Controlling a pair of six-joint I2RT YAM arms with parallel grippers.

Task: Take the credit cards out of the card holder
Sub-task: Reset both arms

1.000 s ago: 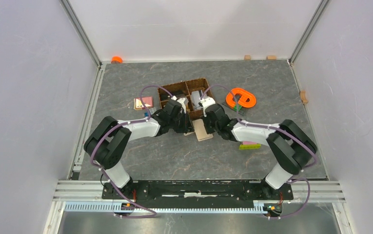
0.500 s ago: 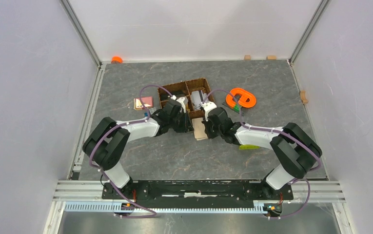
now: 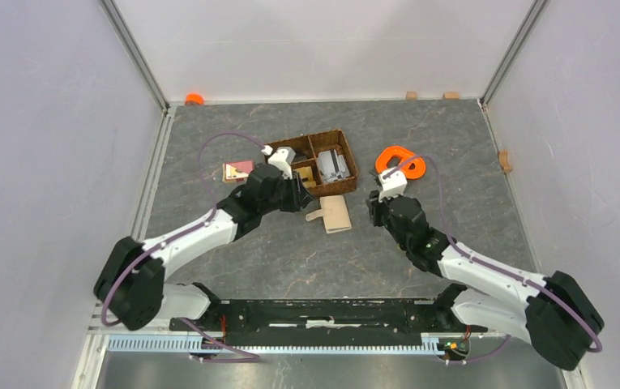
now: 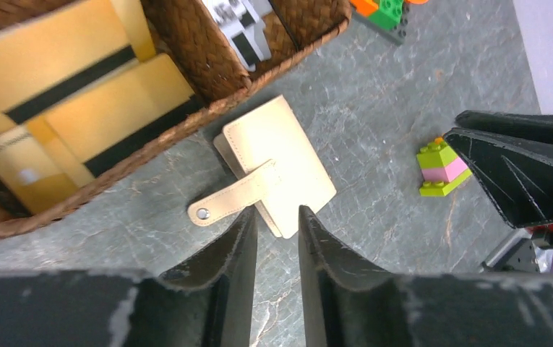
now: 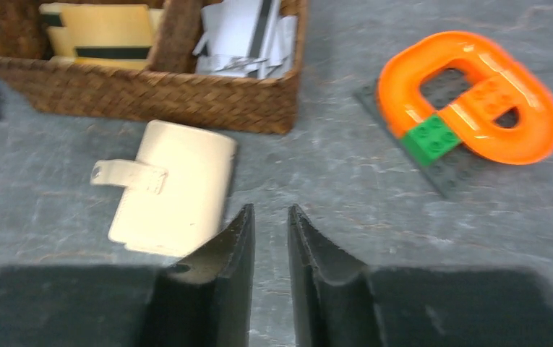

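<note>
Top view: card holder shut and flat near the table's middle, just before the basket's near wall; left gripper just left of it, right gripper just right. Left wrist: jaws narrowly parted, nothing held, tips over card holder's near edge, snap tab sticking out sideways. Right wrist: jaws likewise a narrow slit, empty, beside card holder's near corner; yellow cards in the basket.

1. My grey, stone-look surface carries a woven basket far-centre.
2. The card holder lies folded just beside it.
3. An orange ring sits right of the basket, and a brick block lies apart.
</note>
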